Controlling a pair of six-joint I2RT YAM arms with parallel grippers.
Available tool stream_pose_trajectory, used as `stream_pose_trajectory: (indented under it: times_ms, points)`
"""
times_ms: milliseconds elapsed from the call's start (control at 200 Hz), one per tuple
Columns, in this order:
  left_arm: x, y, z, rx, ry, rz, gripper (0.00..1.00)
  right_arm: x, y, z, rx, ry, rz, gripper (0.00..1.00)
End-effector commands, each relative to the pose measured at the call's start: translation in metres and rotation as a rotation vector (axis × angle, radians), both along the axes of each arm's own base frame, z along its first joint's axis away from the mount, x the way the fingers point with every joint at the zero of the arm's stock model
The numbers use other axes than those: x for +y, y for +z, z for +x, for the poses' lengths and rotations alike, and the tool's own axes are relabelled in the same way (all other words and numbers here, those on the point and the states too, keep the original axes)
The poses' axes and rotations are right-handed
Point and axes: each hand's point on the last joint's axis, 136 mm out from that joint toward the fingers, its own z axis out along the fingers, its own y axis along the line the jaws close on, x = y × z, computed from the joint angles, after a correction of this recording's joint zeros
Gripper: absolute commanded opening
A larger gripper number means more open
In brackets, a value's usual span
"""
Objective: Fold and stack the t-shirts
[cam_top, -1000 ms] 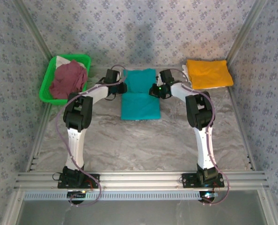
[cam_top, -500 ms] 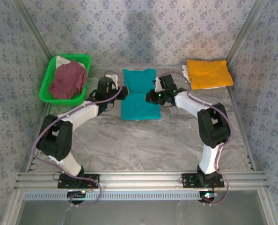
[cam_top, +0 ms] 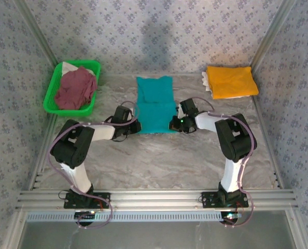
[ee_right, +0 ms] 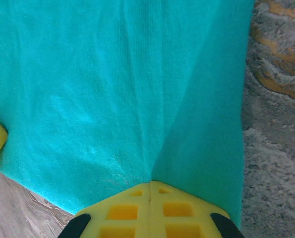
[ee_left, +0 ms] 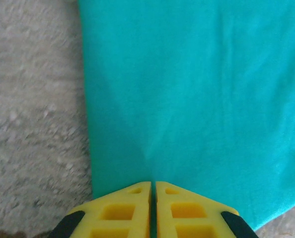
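Left hand (ee_left: 153,187) and right hand (ee_right: 150,187) each pinch shut on a near corner of the teal t-shirt (cam_top: 154,104), spread flat ahead of both on the table (cam_top: 159,161); paired grip, likely so that edge slides evenly toward the robot's base.

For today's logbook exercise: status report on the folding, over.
Both jaws shut on teal t-shirt, near corners. Maroon t-shirt in basket, orange t-shirt far right; neither obstructs.

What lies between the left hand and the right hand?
The near edge of the teal t-shirt, seen in the top view; the left hand and right hand each pinch one corner.
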Motion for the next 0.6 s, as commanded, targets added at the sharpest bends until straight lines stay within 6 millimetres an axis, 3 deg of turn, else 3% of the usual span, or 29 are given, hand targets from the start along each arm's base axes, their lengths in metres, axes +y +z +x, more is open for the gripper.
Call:
stream_pose_trajectory:
  times_ms: [0, 205, 305, 400, 490, 600]
  points:
    - [0.014, -0.013, -0.012, 0.035, 0.036, 0.042, 0.11, -0.012, -0.019, -0.014, 0.032, -0.005, -0.054, 0.00]
    - [0.029, -0.019, -0.039, 0.070, 0.066, 0.073, 0.09, -0.004, -0.031, -0.055, 0.089, 0.025, -0.061, 0.00]
    - [0.038, -0.011, -0.053, 0.068, 0.095, 0.059, 0.11, 0.000, -0.026, -0.072, 0.098, 0.019, -0.057, 0.00]
    - [0.045, 0.008, -0.061, 0.049, 0.117, 0.050, 0.12, 0.001, -0.010, -0.076, 0.088, -0.025, -0.029, 0.00]
    - [0.054, 0.028, -0.068, 0.037, 0.142, 0.059, 0.15, 0.007, 0.016, -0.074, 0.053, -0.039, 0.012, 0.11]
    - [0.062, 0.045, -0.077, 0.030, 0.164, 0.045, 0.28, 0.009, 0.048, -0.069, -0.014, -0.035, 0.030, 0.15]
